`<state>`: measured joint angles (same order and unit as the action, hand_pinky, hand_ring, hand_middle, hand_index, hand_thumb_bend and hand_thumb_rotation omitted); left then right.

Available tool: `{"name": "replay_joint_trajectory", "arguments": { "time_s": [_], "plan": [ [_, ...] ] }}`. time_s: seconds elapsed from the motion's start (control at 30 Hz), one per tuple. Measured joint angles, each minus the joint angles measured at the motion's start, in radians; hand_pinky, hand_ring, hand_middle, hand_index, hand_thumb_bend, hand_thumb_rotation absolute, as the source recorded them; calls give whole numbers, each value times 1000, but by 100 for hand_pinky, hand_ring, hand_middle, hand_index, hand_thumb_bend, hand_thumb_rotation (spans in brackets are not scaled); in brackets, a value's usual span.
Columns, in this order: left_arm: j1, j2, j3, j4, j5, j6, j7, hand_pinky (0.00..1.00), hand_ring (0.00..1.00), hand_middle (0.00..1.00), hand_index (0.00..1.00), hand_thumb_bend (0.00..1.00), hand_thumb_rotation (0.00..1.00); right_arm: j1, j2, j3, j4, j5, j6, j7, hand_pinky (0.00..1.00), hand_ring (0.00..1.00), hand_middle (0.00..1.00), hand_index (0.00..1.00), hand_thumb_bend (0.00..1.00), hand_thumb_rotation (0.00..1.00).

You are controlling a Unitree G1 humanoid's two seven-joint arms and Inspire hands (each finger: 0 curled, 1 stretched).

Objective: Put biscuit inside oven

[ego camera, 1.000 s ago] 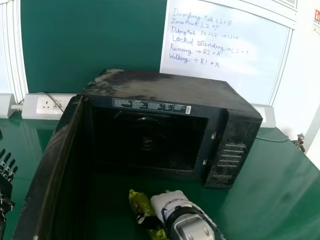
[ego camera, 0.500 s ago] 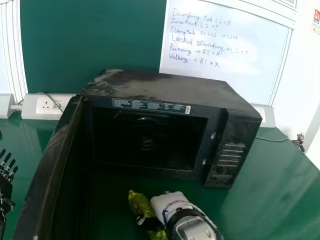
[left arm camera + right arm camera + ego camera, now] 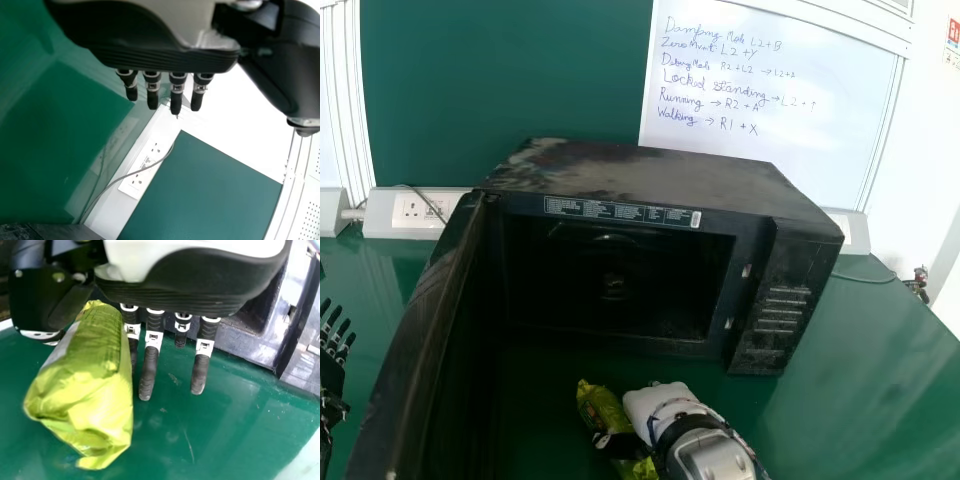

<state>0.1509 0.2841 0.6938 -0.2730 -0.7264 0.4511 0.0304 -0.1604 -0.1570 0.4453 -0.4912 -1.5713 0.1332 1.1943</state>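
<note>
The microwave oven [image 3: 650,180] stands with its door [image 3: 425,330] swung out on the left and its dark cavity [image 3: 615,280] exposed. In front of it, the yellow-green biscuit packet [image 3: 600,408] lies beside my right hand [image 3: 660,403], outside the oven. In the right wrist view the packet [image 3: 85,390] is between the thumb and the fingers of my right hand [image 3: 150,360]; these are nearly straight, not curled round it. My left hand [image 3: 334,345] is at the far left, beyond the door, with fingers extended; in the left wrist view, my left hand [image 3: 176,92] holds nothing.
Green tabletop [image 3: 860,390] extends to the right of the oven. Behind are a socket strip [image 3: 415,212] with a cable, a green board [image 3: 510,80] and a whiteboard [image 3: 760,120]. The open door forms a tall barrier between my left hand and the packet.
</note>
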Motion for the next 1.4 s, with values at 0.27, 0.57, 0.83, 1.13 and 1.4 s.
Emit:
{"name": "replay_joint_trajectory", "arguments": {
  "time_s": [0.27, 0.57, 0.83, 1.13, 1.4],
  "plan": [
    [0, 0, 0, 0, 1, 0, 3, 71, 75, 78, 75, 74, 12, -17, 3, -31, -2, 37, 18, 19, 7, 15, 47, 70, 55, 0],
    [0, 0, 0, 3, 1, 0, -9, 71, 76, 78, 75, 76, 13, -103, 6, -70, 5, 41, 43, 27, 8, 16, 47, 70, 56, 0],
    [0, 0, 0, 5, 1, 0, -11, 70, 75, 77, 75, 74, 12, -151, 6, -86, 36, 45, 56, 41, 10, 18, 47, 67, 56, 0],
    [0, -1, 0, 4, 6, 0, -9, 72, 76, 79, 77, 73, 12, -192, 3, -107, 56, 73, 82, 33, 10, 18, 47, 68, 56, 0],
    [0, -1, 0, 3, 7, 0, -7, 72, 76, 79, 77, 72, 12, -225, 1, -112, 113, 97, 108, -19, 7, 15, 47, 65, 56, 0]
  ]
}}
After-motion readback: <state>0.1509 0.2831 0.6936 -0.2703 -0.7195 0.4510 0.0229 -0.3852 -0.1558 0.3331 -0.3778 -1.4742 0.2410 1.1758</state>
